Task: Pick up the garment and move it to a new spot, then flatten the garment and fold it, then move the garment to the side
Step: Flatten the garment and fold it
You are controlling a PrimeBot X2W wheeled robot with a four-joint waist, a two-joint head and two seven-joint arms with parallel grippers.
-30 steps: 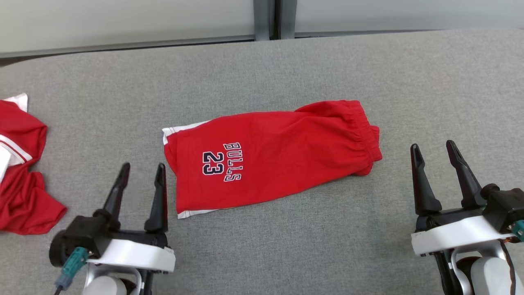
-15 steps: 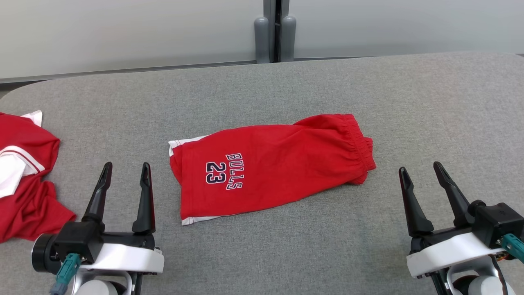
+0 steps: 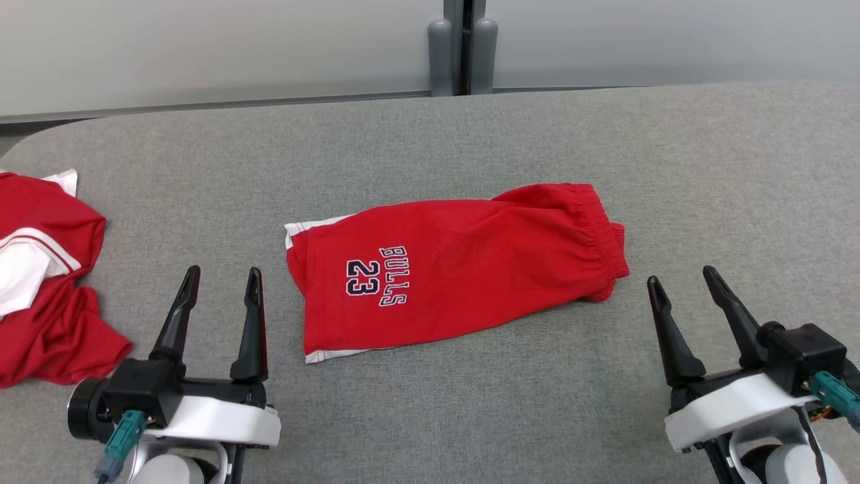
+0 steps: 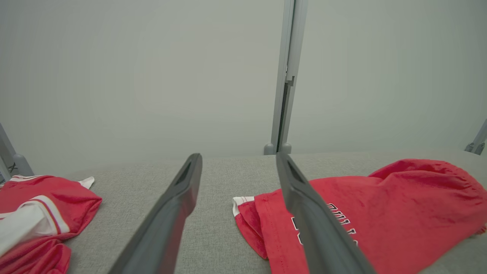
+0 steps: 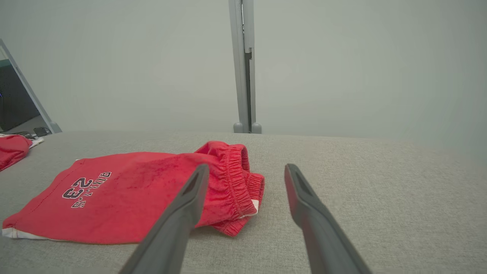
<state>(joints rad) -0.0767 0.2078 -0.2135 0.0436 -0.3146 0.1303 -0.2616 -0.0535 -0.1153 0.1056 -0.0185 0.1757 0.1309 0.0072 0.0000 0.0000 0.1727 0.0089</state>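
A: Now, the surface?
B: Grey padded table (image 3: 705, 168), under both grippers.
A: Garment?
B: Red shorts (image 3: 457, 269) lie flat between the grippers. Hem end is just right of the left gripper (image 3: 223, 270); waistband end is ahead and left of the right gripper (image 3: 678, 275). Neither gripper touches them.
A: Other cloth?
B: A crumpled red-and-white garment (image 3: 47, 302) lies left of the left gripper.
A: Fingers?
B: Both pairs spread wide, holding nothing.

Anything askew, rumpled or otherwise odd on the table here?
The red shorts lie slanted on the grey table, their waistband end bunched rather than flat. A second red garment sits crumpled at the table's left edge. Nothing looks damaged.
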